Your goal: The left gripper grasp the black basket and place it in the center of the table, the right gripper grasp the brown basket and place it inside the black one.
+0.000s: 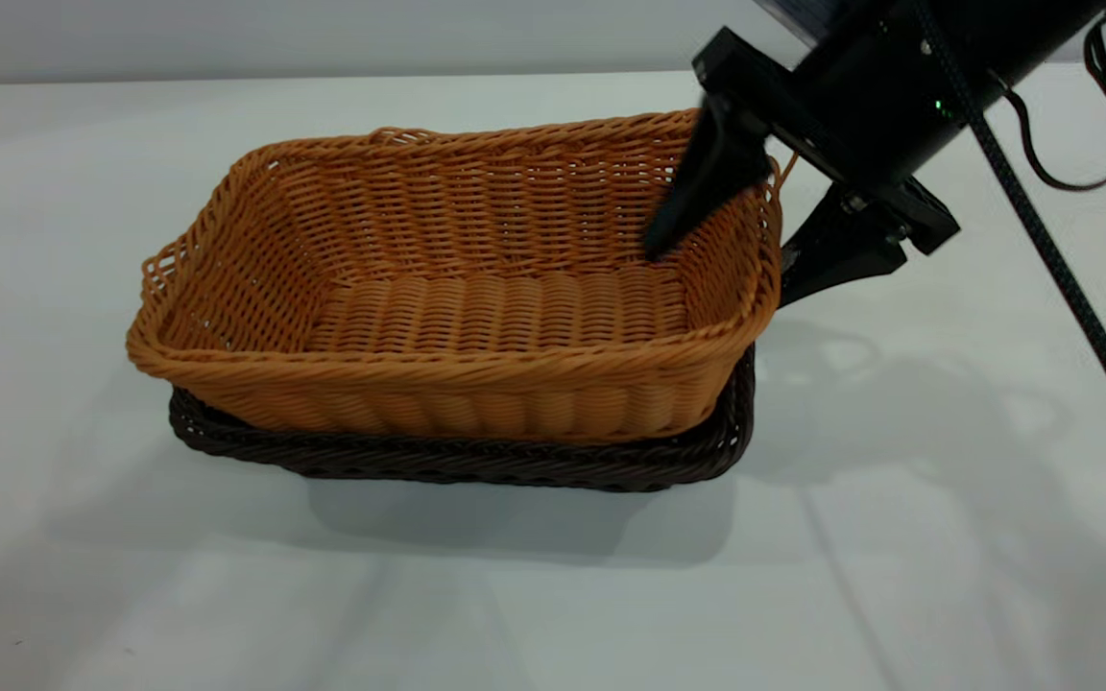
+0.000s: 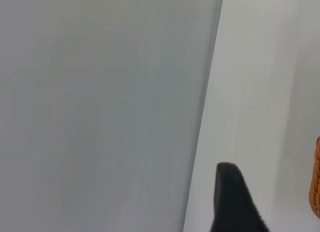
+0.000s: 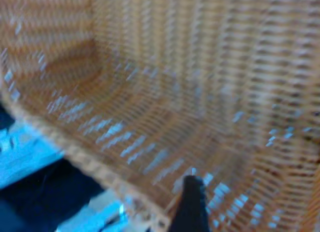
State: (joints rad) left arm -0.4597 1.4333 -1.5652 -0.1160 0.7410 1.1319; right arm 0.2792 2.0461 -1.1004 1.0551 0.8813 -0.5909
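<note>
Nearest the exterior camera lies the bare white counter (image 1: 553, 595), and on it, toward the middle, sits the black basket (image 1: 476, 465), of which only the dark braided rim and a strip of wall show. Nested inside the black basket is the brown basket (image 1: 457, 288), riding high so that most of its orange-tan wall stands above the dark rim, with the end at the arm tipped slightly upward. At the brown basket's right end wall is the right gripper (image 1: 764, 235), coming down at a slant from the upper right; its jaws straddle that wall, one finger (image 1: 697, 192) inside the brown basket against the weave and the other outside it, open around the wall between them. The right wrist view shows the brown basket's woven interior close up with one dark finger tip at the picture's edge. Only one dark finger of the left gripper (image 2: 235, 202) appears in its own wrist view, over bare counter beside a sliver of the brown basket, so I cannot tell how its jaws stand.
</note>
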